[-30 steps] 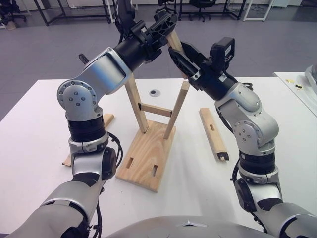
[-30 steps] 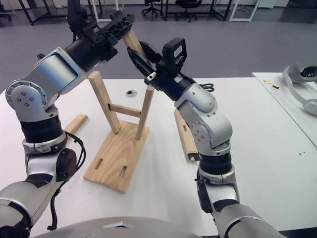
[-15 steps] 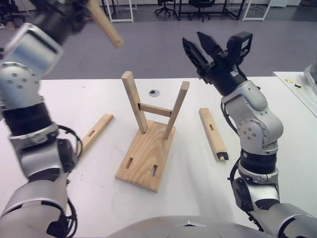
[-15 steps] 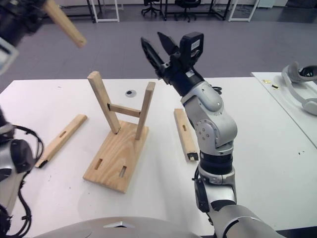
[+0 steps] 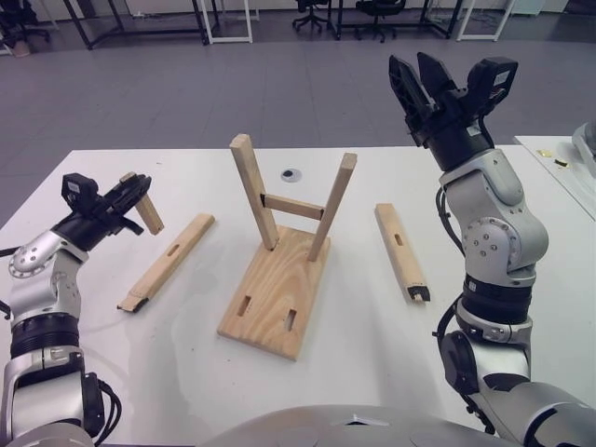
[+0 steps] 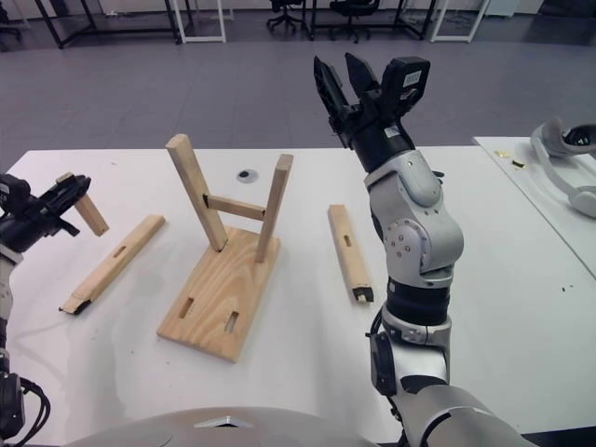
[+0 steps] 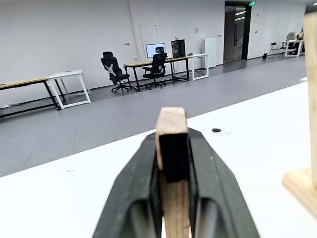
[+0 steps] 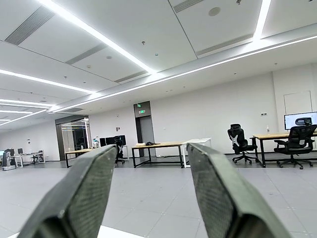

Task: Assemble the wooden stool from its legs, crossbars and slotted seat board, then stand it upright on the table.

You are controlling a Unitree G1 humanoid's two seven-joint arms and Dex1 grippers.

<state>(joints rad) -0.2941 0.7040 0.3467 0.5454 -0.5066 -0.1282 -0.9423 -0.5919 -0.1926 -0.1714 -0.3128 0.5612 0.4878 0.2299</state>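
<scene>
The slotted seat board [image 5: 270, 303] lies flat mid-table. Two legs [image 5: 253, 191] [image 5: 333, 205] stand tilted in its far slots, joined by a crossbar [image 5: 291, 206]. One loose leg [image 5: 168, 261] lies to the board's left, another loose leg [image 5: 401, 250] to its right. My left gripper [image 5: 133, 189] is low over the table's left side, shut on a short wooden crossbar [image 5: 149, 216] [image 7: 172, 148] that juts past its fingers. High above the table's far right, my right gripper [image 5: 410, 63] stands open with nothing between its fingers [image 8: 79, 198].
A round grommet hole [image 5: 291, 174] sits in the table behind the stool. A second white table with a white headset-like object [image 6: 570, 154] is at the right. Bare tabletop lies in front of the seat board and at the near right.
My left arm has swung down from above the stool to the table's left side, still holding the short crossbar. My right gripper has let go of it, opened, and moved back to the right.
</scene>
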